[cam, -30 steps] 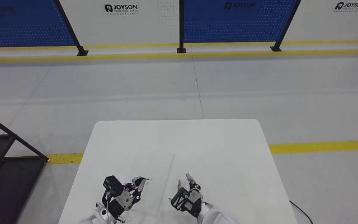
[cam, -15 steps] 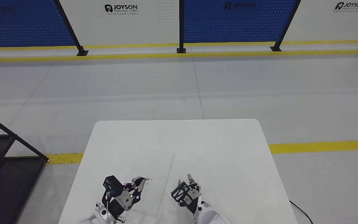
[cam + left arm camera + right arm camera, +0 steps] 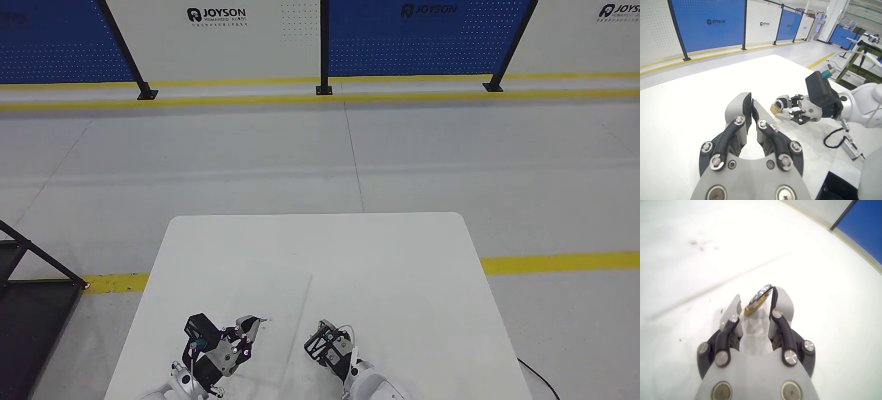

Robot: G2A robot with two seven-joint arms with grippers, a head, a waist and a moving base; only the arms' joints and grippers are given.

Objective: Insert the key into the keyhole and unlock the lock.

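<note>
Brass padlock (image 3: 755,306) lying near the middle of the near edge of the table (image 3: 400,260), between the narrowly parted fingers of the right gripper (image 3: 756,295); one finger touches its shackle, and the keyhole is hidden. Left gripper (image 3: 751,100) nearby, pressed closed; whether a key sits between its pads cannot be made out. Blue panels (image 3: 706,36) behind carry dark lettering.
</note>
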